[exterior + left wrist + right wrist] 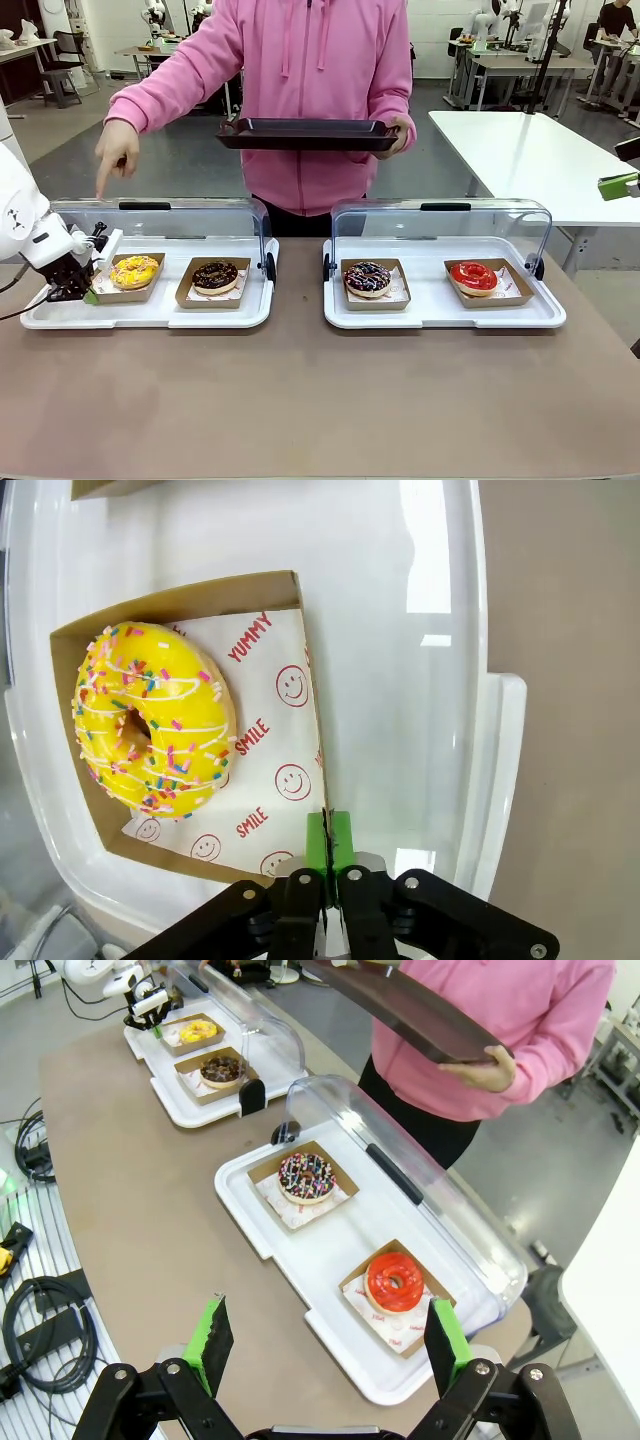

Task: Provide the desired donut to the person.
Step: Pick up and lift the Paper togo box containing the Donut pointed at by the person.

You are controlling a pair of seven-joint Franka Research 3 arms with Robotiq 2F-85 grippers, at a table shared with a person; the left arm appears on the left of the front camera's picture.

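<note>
Beside the yellow donut (150, 720), the left gripper (327, 845) pinches its cardboard tray (180, 585); it should lift level. Right gripper (327, 1345) spread wide, empty.

Just ahead of my left tool (327, 825), black with green pads, I see the yellow donut (150, 720), striped with white drizzle and dotted with rainbow sprinkles. Its paper liner (285, 730) is white with red smileys and red print, in a brown card box (200, 585). Farther from that tool sit a dark chocolate donut (215, 276), a sprinkled dark donut (368, 277) and a red donut (474, 276). Below my right tool (325, 1345), also black and green, the trays (330, 1290) are white and the surface (150, 1210) brown. The person (310, 60) wears pink.
</note>
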